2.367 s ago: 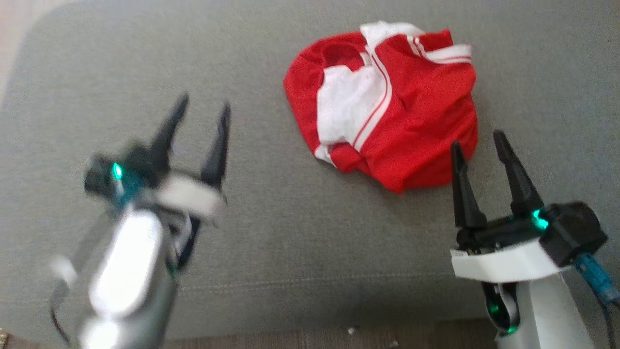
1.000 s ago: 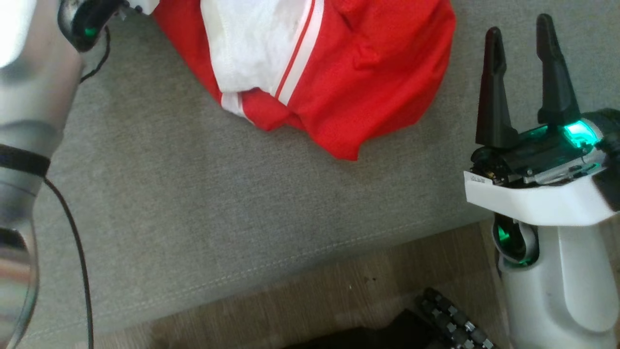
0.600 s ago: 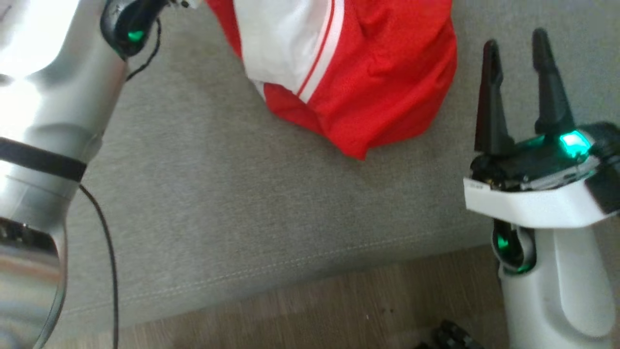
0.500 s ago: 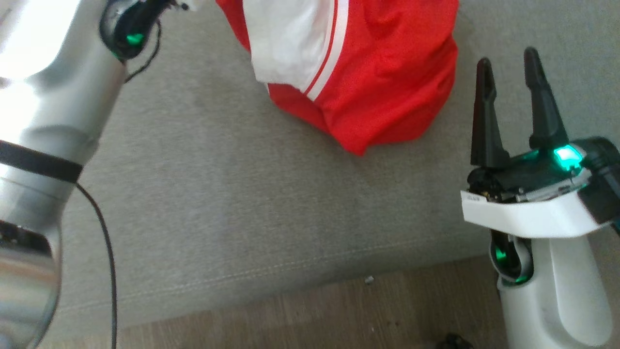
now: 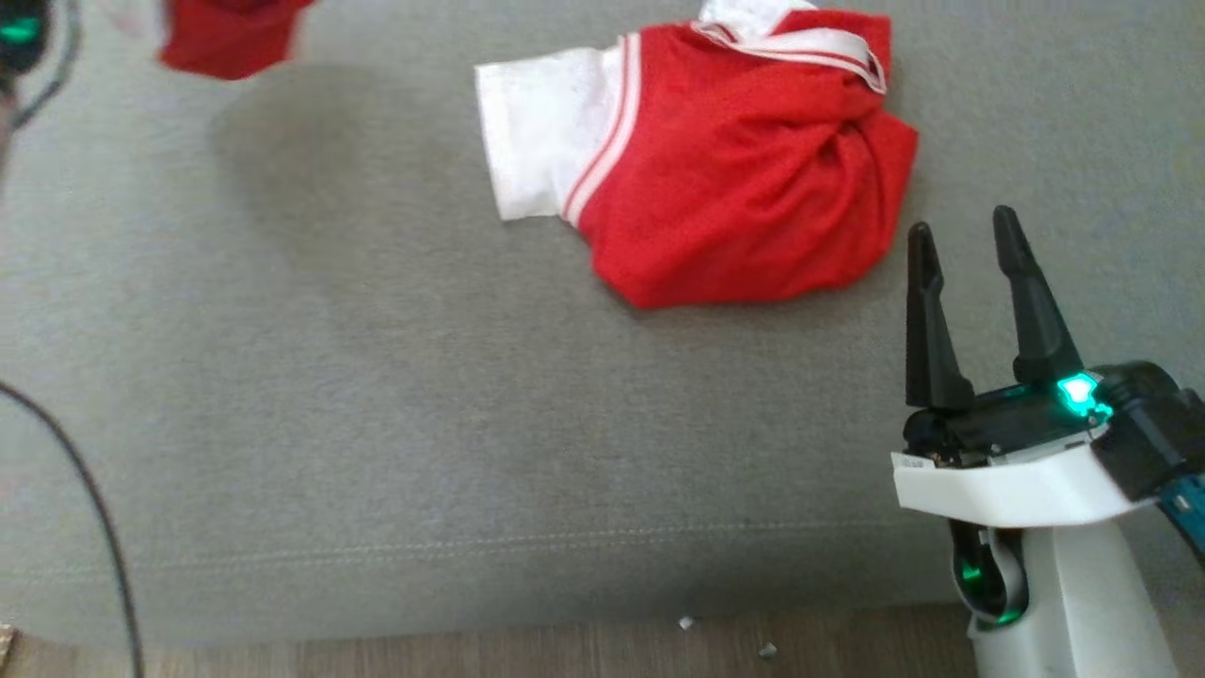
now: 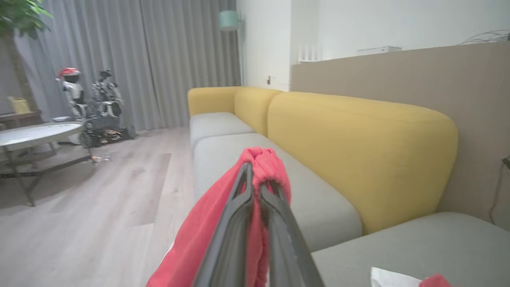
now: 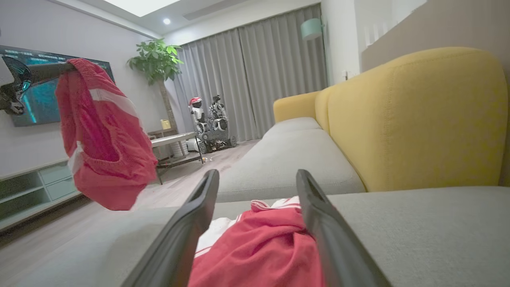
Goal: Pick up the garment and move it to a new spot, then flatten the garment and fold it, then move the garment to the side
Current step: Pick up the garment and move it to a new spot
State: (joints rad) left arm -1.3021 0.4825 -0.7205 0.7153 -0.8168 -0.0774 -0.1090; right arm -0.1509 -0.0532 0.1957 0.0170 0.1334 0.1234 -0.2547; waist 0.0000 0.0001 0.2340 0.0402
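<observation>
Left wrist view: left hand (image 6: 259,179) is clamping narrow on a bunched fold of the red garment (image 6: 265,159). Fabric is pinching between both fingers and trailing down on the left. Taking a gathered fold rather than one thin edge is probably giving enough bite to carry the weight.

In the right wrist view that garment is hanging free in the air, high on the left and clear of the sofa seat (image 5: 377,377). My guess is it's lifted that high so nothing is dragging during the move.

Right hand (image 5: 963,226) is sitting wide, holding nothing, low at the near right of the seat. Its fingers are pointing at a second red-and-white piece (image 5: 753,188), which is lying crumpled on the seat just beyond the tips, apart from them. Reads as standby: waiting off the left arm's path, ready to help flatten.

Yellow backrest (image 7: 414,119) is bounding the right side, so the open grey seat on the left is looking like the drop spot. Step in hand is pick-and-move; flattening and folding not yet begun.
</observation>
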